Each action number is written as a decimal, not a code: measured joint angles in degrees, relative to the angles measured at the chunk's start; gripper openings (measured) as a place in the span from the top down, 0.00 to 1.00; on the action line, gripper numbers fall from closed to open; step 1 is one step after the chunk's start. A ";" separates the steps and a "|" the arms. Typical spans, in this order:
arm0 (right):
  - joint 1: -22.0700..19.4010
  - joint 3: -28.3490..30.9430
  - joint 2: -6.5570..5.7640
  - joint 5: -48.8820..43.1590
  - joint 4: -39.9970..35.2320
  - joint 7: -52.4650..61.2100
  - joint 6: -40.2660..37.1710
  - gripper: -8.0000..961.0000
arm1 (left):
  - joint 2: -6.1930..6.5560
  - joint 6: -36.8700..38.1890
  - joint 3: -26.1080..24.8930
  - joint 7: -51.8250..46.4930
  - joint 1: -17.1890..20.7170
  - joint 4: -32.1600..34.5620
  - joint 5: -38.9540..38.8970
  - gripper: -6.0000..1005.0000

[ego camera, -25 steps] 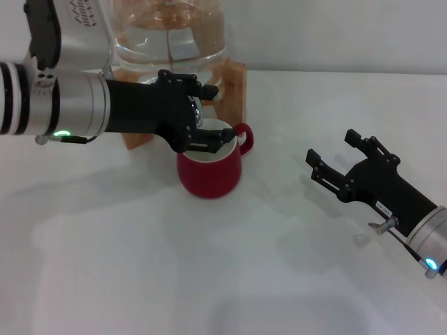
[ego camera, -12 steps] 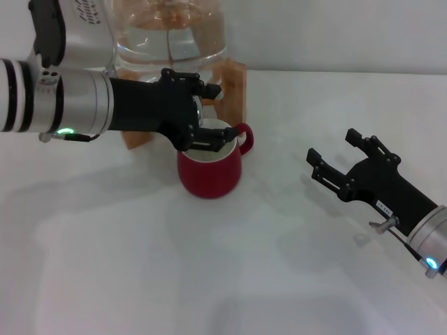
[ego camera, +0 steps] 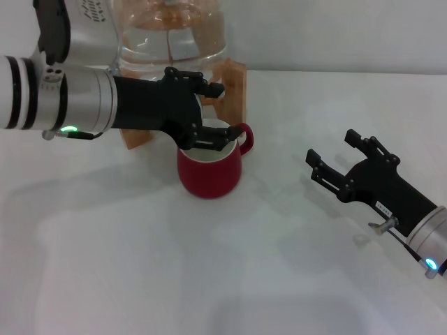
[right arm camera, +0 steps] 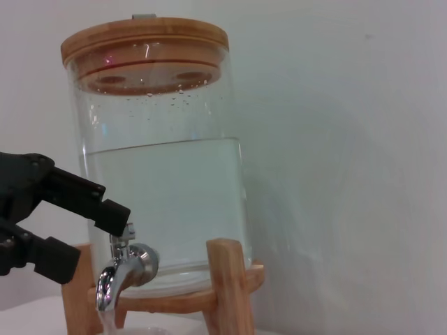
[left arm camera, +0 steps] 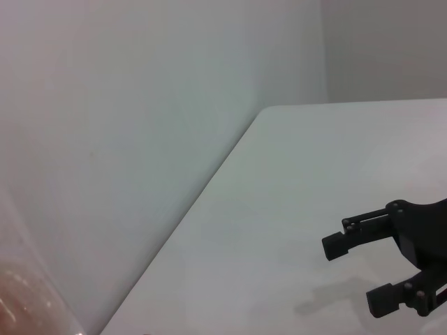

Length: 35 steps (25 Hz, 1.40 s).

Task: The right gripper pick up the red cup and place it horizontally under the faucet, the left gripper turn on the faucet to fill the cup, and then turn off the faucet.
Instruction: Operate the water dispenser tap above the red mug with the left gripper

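Note:
The red cup (ego camera: 209,174) stands upright on the white table in front of the jar's wooden stand (ego camera: 235,87), handle to the right. My left gripper (ego camera: 213,115) reaches over the cup's rim at the faucet, which it mostly hides in the head view. In the right wrist view the chrome faucet (right arm camera: 129,269) shows with water running from its spout, and the left gripper (right arm camera: 94,237) has its fingers spread, one finger (right arm camera: 84,199) by the lever. My right gripper (ego camera: 332,146) rests open and empty on the right, apart from the cup; it also shows in the left wrist view (left arm camera: 360,273).
The glass water jar (right arm camera: 160,174) with its wooden lid stands at the table's back against a white wall. The table (ego camera: 209,279) stretches white in front and between the cup and the right gripper.
The left gripper has barely moved at the faucet. The cup and the right arm have not moved.

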 joint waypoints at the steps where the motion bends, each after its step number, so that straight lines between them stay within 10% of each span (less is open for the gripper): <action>1: 0.00 -0.02 0.00 0.01 0.00 0.00 0.00 0.09 | 0.00 0.00 0.01 0.00 -0.04 -0.02 0.00 0.25; 35: -0.25 -0.22 0.00 0.03 0.10 0.00 -0.97 0.09 | -0.08 2.53 0.12 1.36 -1.38 -2.53 0.09 0.25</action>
